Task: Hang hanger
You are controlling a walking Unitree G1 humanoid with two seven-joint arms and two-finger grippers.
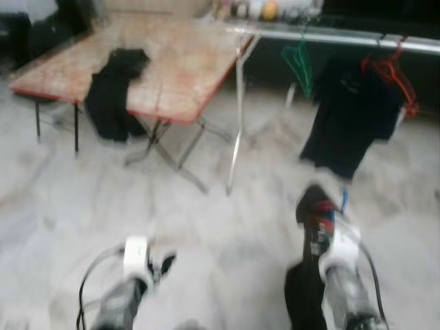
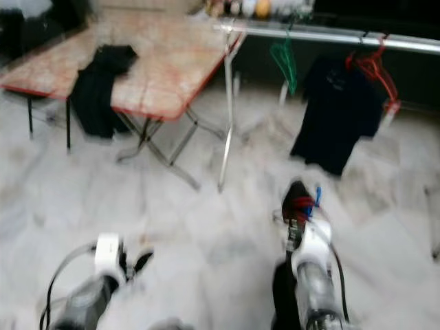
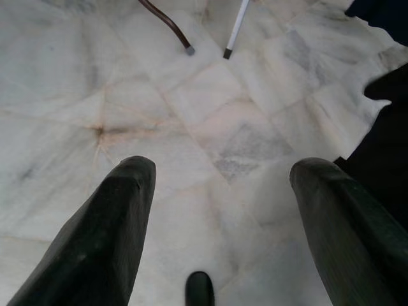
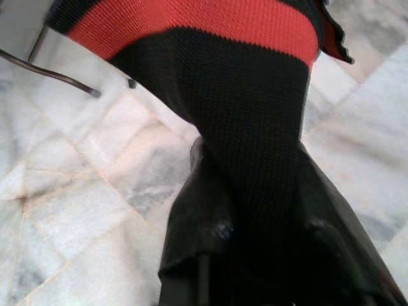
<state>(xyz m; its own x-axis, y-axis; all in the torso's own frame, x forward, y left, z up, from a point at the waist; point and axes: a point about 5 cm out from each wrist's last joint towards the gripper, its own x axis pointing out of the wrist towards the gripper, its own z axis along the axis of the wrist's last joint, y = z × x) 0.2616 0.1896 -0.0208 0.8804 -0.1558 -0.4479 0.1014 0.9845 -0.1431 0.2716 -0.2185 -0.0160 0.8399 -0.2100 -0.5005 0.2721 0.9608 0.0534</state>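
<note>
Folding table, black garment draped over edge

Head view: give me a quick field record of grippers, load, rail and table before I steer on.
left gripper: open, over bare marble floor
right gripper: shut on a black knit garment with a red stripe
rail: ahead on the robot's right, carrying a green hanger, a red hanger and a dark shirt
folding table: ahead left, black garment draped over its near edge
image quality: head views blurred
</note>
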